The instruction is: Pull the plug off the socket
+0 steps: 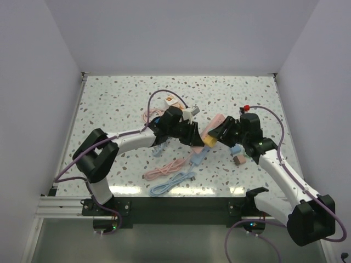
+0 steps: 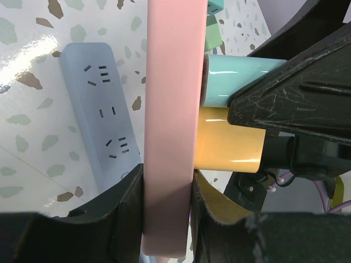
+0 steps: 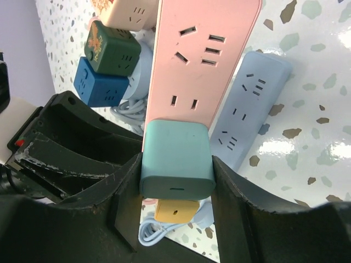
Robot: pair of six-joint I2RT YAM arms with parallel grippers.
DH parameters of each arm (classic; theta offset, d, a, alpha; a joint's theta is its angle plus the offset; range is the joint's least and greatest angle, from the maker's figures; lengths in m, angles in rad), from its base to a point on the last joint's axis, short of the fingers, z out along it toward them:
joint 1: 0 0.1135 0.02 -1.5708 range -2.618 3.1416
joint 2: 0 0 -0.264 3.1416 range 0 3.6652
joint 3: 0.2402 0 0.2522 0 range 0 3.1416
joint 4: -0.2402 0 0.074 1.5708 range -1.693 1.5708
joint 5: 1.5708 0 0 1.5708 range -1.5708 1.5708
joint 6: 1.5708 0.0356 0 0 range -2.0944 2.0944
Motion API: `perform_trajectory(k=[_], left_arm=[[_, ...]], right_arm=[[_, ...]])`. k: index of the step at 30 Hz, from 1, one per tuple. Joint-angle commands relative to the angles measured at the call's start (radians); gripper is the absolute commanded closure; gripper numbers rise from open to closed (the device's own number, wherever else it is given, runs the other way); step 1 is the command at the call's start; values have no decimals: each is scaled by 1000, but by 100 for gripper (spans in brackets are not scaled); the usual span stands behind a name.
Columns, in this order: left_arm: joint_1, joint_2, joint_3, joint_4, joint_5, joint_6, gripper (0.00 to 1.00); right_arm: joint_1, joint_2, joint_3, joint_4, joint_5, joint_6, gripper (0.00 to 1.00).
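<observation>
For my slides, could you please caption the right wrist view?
Right claw grips teal plug on pink power strip.

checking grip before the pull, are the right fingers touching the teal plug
Touching. The right wrist view shows the right fingers pressed against both sides of the teal plug, no gap; it sits in the pink power strip.

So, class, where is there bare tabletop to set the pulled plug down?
Bare: the far strip of table along the back wall, and the far-right corner. Crowded: the centre around the pink power strip and teal plug, plus coiled cables nearer.
</observation>
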Motion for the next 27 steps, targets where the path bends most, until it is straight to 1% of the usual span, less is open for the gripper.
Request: perform_trajectory(k=[1, 7, 9, 10, 13, 15, 17, 19, 21, 22, 23, 24, 27], left_arm=[[86, 49, 51, -70, -283, -61, 100], [86, 59, 97, -95, -292, -47, 100], [86, 62, 103, -95, -301, -45, 100], [86, 64, 103, -125, -301, -44, 100], [86, 70, 109, -144, -306, -39, 100], [86, 70, 106, -148, -314, -41, 100], [86, 73, 106, -147, -320, -41, 100], [86, 84, 114, -155, -320, -39, 100], [86, 88, 123, -167, -327, -39, 100], [86, 93, 126, -173, -329, -36, 100], [86, 93, 127, -176, -334, -34, 100], [86, 92, 128, -185, -338, -33, 100], [87, 87, 121, -196, -357, -24, 100]], right_arm=[[3, -63, 63, -169, -33, -28, 100], [-2, -62, 127, -270, 4, -63, 100], [-2, -71, 123, -260, 11, -57, 100], [-2, -71, 123, -260, 16, -52, 100], [-2, -62, 126, -263, 16, -48, 100], [-2, -39, 124, -263, 51, -34, 100], [-4, 14, 121, -231, 39, -34, 100], [-7, 45, 98, -123, -16, -22, 100], [-7, 73, 89, -54, -71, -8, 100], [-16, 79, 91, -54, -88, -8, 100], [-25, 82, 101, -72, -114, -28, 100], [-37, 75, 115, -127, -120, -45, 100], [-43, 12, 160, -225, -111, -106, 100]])
